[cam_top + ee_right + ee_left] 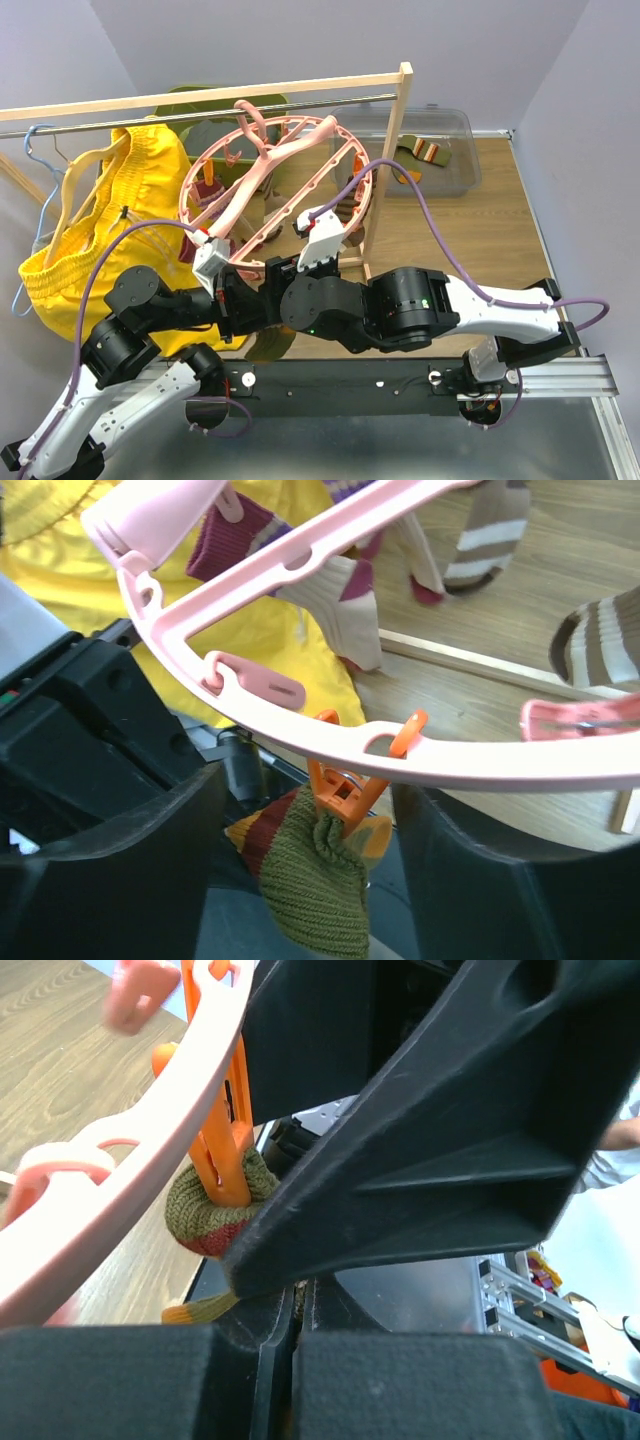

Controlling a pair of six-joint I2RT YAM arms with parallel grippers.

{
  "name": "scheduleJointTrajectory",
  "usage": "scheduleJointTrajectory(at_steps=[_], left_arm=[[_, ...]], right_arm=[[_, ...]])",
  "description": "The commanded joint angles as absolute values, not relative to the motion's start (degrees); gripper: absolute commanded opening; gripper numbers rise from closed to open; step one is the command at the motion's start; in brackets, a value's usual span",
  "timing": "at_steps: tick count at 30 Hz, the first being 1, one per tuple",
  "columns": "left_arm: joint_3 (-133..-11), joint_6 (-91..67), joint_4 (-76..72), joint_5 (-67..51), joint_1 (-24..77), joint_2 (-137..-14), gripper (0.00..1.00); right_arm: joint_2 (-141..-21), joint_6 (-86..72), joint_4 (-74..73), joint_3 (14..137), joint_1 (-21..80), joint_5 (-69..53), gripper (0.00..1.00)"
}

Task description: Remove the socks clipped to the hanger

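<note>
On the near rim of the pink hanger [480, 765], an olive-green sock [315, 880] is held by an orange clip [340, 785] — the right gripper [305, 800] is spread wide around clip and sock, the left gripper [295, 1332] is clenched on the sock's lower end

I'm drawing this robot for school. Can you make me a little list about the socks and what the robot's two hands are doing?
Hanger: pink ring hanger, hooked on a rail
Nearest sock: olive green sock, gripped by an orange clip
Right gripper: open, a finger each side of that clip
Left gripper: shut, close beside that sock
Other socks: striped socks, clipped on the ring too
Bin: clear bin, a loose sock inside
</note>
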State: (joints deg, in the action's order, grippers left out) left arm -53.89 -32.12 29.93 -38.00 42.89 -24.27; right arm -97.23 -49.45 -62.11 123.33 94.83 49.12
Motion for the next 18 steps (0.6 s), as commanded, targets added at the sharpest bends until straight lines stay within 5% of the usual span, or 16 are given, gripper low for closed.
scheduleJointTrajectory(at_steps=[1, 13, 18], left_arm=[[-55.28, -30.85, 30.15, -38.23, 42.98, -24.87, 0.00], [-54.49, -30.59, 30.15, -39.46, 42.98, -24.44, 0.00], [-53.44, -31.02, 30.32, -40.25, 42.98, -23.73, 0.00]], right_arm=[[-95.80, -49.75, -63.28, 121.99, 95.19, 55.10, 0.70], [-94.66, -48.16, -59.95, 120.15, 95.19, 59.24, 0.48], [-92.03, -47.38, -55.91, 115.23, 95.19, 59.59, 0.27]])
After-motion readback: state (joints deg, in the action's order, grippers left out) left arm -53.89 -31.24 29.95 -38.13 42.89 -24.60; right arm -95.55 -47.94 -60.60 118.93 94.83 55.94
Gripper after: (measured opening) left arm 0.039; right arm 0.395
